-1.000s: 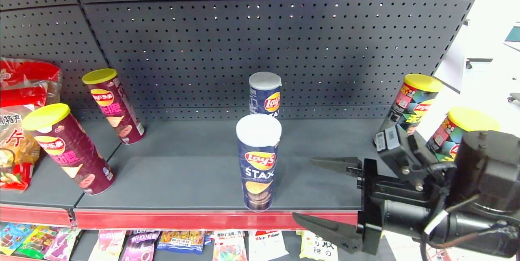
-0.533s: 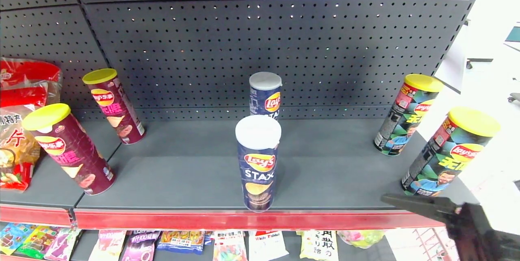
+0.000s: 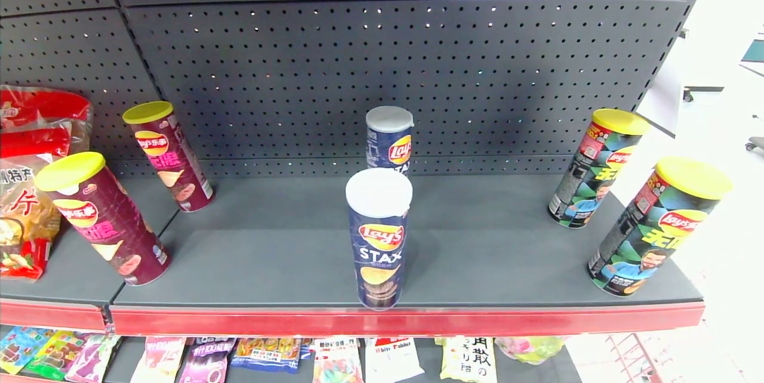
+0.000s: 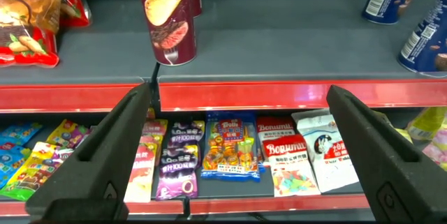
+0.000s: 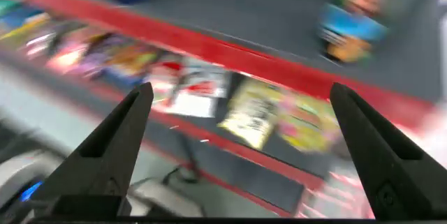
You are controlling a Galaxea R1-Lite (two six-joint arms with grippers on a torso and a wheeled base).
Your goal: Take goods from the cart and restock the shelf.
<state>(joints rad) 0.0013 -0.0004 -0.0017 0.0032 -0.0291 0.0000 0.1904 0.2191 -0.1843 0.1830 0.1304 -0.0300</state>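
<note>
Two blue crisp cans stand mid-shelf, one at the front edge (image 3: 379, 240) and one behind it (image 3: 389, 138). Two maroon cans with yellow lids (image 3: 101, 219) (image 3: 167, 156) stand at the left, and two green-and-black cans (image 3: 597, 168) (image 3: 656, 228) at the right. My left gripper (image 4: 239, 91) is open and empty, level with the shelf's red front edge (image 4: 279, 95), below the front maroon can (image 4: 167, 15). My right gripper (image 5: 242, 90) is open and empty too, below the red edge (image 5: 230, 46), with a green can (image 5: 353, 21) blurred beyond it.
Snack bags (image 3: 24, 192) crowd the shelf's far left. Small packets (image 4: 227, 147) line the lower shelf. A dark pegboard wall (image 3: 382, 73) backs the grey shelf (image 3: 489, 240), which has bare stretches on both sides of the blue cans.
The right gripper, open beside the front blue can a second ago, has drawn back down and to the right, out of the head view. The cans have not moved.
</note>
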